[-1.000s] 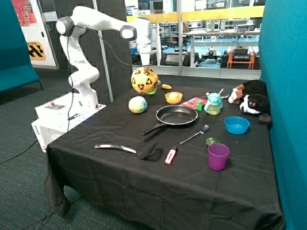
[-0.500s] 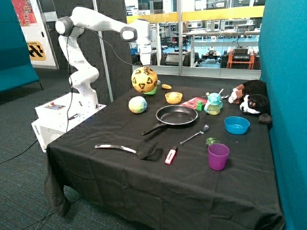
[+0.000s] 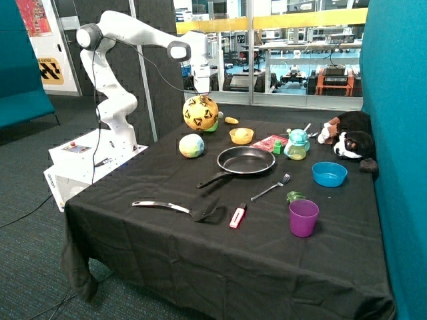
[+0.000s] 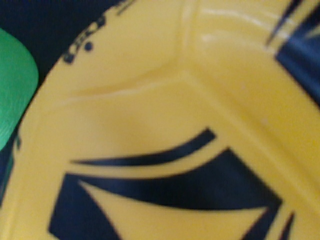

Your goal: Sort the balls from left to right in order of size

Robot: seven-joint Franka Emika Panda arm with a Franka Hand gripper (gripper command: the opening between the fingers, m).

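Observation:
The big yellow football (image 3: 200,112) with black markings is at the back of the black table, and its surface (image 4: 160,120) fills the wrist view. My gripper (image 3: 202,94) is right on top of it; whether the ball rests on the cloth or hangs just above it I cannot tell. The medium pastel ball (image 3: 191,145) lies on the table in front of the football. The small orange-yellow ball (image 3: 231,121) lies in the yellow bowl, to the right of the football.
A green object (image 3: 212,127) (image 4: 15,95) sits right behind the football. Nearby are a yellow bowl (image 3: 241,136), black pan (image 3: 245,161), fork (image 3: 271,188), spatula (image 3: 175,209), purple cup (image 3: 303,217), blue bowl (image 3: 329,174), green lidded cup (image 3: 297,145) and plush dog (image 3: 350,137).
The arm's wrist and elbow have shifted slightly to the left and down. The football stays almost where it was under the gripper.

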